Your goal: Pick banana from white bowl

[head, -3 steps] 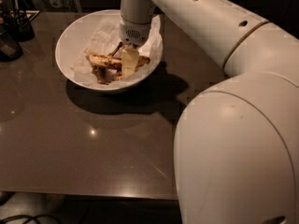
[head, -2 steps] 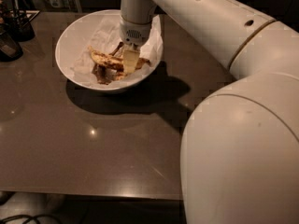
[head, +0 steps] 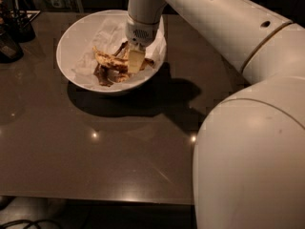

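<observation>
The white bowl (head: 66, 44) stands on the dark table at the back left, with a crumpled white paper lining (head: 108, 32) inside. The banana (head: 108, 61), dull yellow blotched brown with dark peel strips, lies across the bowl's bottom. My gripper (head: 135, 63) reaches down into the bowl from above. It is at the banana's right end and touches or nearly touches it. The gripper's body hides part of the banana and the bowl's far right side.
The dark glossy table (head: 105, 151) stretches in front of the bowl, its front edge near the bottom. Dark containers (head: 18, 25) stand at the back left corner. My large white arm (head: 248, 142) fills the right side of the view.
The gripper has stayed low in the bowl at the banana, shifting only slightly. The banana lies in about the same place. The arm's near part has shifted a little in view.
</observation>
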You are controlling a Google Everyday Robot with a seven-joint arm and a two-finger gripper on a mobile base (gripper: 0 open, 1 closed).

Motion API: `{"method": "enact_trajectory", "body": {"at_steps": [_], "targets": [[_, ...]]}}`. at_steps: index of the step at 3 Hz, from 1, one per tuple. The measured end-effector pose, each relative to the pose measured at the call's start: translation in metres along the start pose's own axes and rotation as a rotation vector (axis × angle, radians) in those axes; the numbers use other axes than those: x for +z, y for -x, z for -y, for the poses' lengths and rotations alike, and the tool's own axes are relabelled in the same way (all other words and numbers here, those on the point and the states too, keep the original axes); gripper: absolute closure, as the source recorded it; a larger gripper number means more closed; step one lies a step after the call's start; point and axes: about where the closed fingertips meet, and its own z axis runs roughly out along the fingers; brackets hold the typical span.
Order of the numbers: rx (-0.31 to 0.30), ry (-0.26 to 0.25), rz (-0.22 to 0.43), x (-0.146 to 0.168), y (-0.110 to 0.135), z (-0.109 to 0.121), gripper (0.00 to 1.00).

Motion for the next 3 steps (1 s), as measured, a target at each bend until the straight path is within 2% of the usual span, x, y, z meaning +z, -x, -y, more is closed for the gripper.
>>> {"method": "enact_trajectory", "body": {"at_steps": [1,2,3], "targets": [[-0.015,-0.037,0.098,-0.019,-0.006,-0.003,1.0],[-0.054,-0.099,0.201,-0.047,-0.014,-0.013,1.0],[-0.05,-0.1,0.198,-0.046,-0.016,-0.011,1.0]]}}
